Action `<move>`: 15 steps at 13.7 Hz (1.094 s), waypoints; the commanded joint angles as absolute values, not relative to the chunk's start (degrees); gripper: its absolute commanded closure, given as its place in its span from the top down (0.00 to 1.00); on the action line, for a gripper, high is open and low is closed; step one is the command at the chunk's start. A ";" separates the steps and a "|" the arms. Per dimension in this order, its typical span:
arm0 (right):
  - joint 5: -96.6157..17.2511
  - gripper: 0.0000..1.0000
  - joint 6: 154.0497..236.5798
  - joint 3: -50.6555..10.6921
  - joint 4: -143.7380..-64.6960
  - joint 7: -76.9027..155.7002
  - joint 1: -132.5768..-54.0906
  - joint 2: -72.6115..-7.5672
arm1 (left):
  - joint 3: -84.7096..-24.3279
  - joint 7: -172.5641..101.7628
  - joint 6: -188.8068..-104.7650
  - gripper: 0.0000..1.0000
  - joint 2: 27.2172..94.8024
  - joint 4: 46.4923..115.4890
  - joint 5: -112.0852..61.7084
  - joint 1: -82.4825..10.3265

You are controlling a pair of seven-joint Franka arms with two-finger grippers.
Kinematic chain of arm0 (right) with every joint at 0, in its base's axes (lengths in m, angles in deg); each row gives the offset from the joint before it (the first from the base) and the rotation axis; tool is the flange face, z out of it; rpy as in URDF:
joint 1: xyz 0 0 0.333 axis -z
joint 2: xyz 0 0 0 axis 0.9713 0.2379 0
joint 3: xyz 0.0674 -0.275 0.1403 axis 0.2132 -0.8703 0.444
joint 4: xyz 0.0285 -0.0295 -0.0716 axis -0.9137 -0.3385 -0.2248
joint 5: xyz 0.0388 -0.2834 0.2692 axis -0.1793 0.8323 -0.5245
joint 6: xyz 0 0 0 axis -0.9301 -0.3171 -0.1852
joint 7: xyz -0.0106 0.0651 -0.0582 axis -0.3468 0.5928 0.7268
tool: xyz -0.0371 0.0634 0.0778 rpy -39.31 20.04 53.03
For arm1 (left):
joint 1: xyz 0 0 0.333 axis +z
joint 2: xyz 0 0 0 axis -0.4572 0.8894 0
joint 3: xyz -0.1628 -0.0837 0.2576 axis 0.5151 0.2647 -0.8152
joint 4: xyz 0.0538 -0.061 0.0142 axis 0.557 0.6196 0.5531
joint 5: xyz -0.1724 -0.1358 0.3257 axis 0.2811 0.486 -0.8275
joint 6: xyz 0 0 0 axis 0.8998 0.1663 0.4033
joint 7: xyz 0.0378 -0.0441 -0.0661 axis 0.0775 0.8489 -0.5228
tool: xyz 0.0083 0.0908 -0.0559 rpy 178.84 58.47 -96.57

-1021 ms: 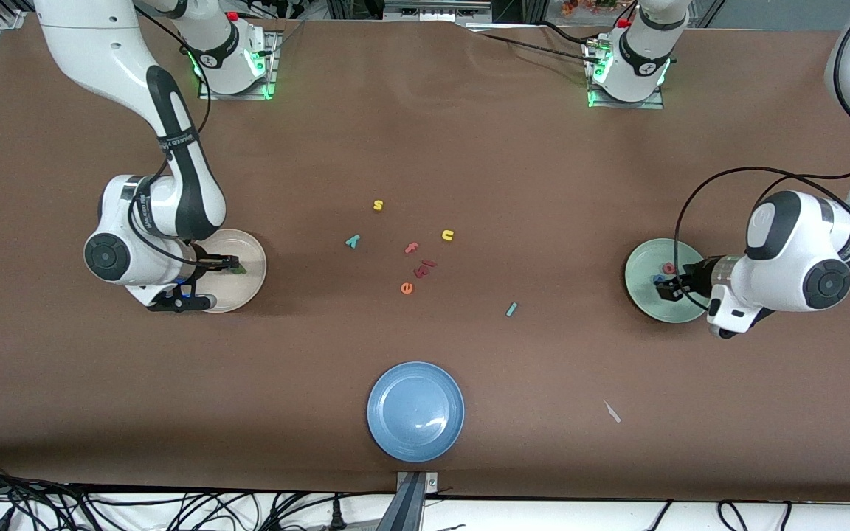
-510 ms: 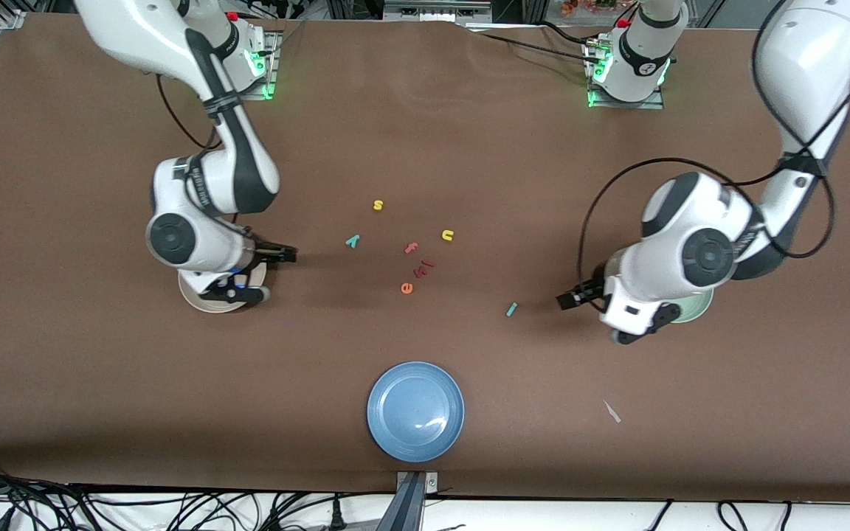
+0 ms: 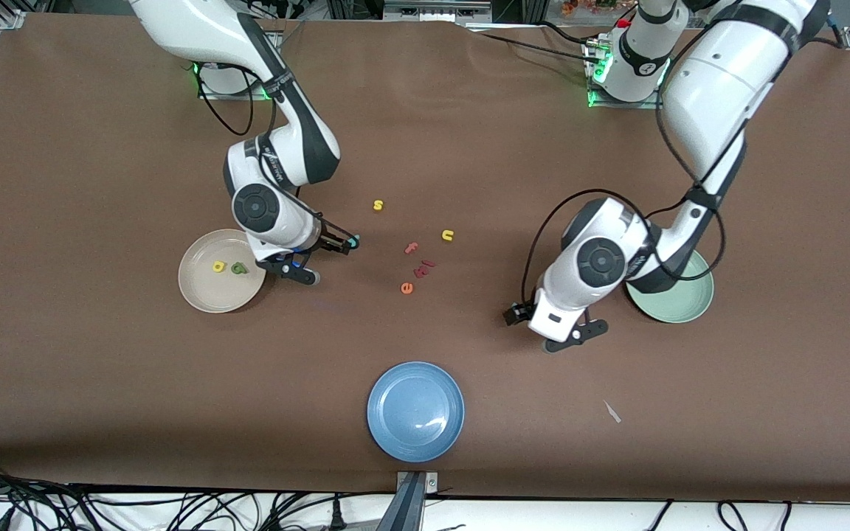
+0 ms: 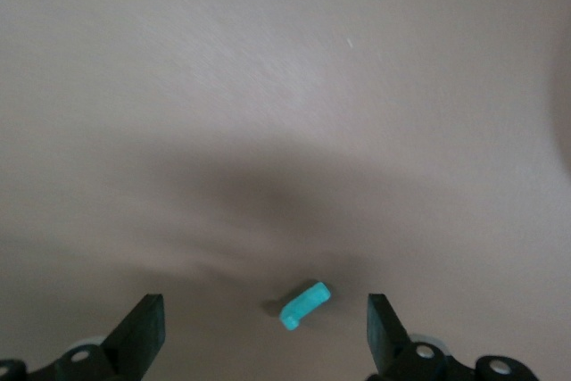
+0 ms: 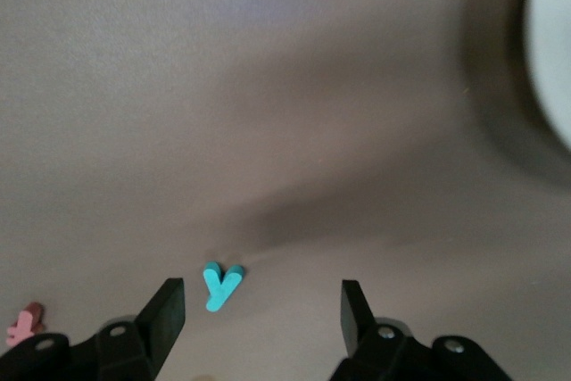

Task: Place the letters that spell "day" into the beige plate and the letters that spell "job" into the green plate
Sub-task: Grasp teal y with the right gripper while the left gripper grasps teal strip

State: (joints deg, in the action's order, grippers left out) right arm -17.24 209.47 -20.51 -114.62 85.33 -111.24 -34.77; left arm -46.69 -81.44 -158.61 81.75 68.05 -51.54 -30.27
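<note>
Wrist views: both jaws spread wide (empty), over teal "j" (image 4: pixel 304 304) and teal "y" (image 5: pixel 220 285).

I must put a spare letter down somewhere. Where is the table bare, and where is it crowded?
Bare: the brown table between the beige plate and the blue plate, and between the blue plate and the green plate. Crowded: the letter cluster around the orange "e".
</note>
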 commanded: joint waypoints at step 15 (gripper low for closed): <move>-18.22 0.34 223.48 -20.60 -120.07 94.61 -117.10 -31.82 | -47.53 -71.22 -157.77 0.28 87.86 63.63 -51.32 -32.83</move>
